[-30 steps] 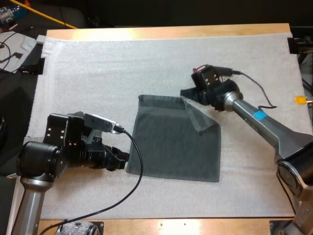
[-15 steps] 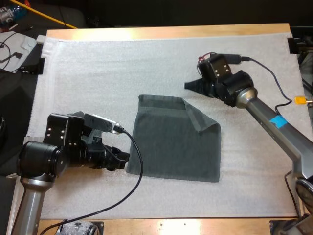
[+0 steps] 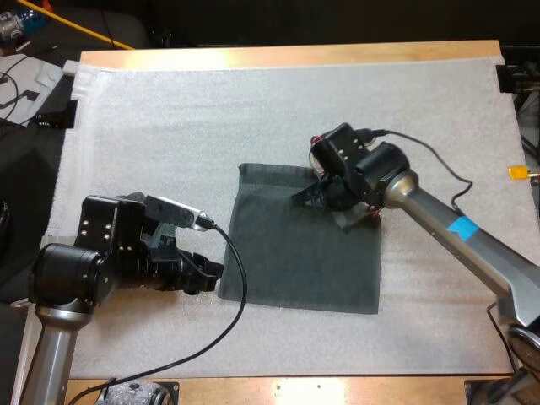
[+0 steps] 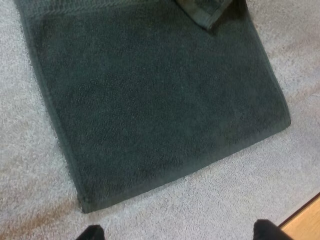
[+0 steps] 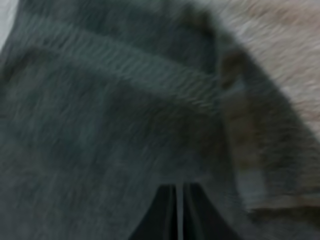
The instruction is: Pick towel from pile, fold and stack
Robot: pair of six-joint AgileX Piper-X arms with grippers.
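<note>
High view: a rectangular dark grey-green cloth towel (image 3: 295, 261) lies spread flat in the middle of the white terry cloth (image 3: 169, 126) on the wooden bench (image 3: 278, 55). The right pincer (image 3: 299, 199) hangs over its far right corner. The left pincer (image 3: 211, 272) sits just beside its near left corner.

Left wrist view: this shows what the right arm partly covers from above, 1 corner (image 4: 205, 12) folded back onto the towel. The left pincer's 2 fingertips (image 4: 90, 233) stand wide apart, holding nothing.

Right wrist view: the right pincer is closed and empty, close over blurred towel weave.
</note>
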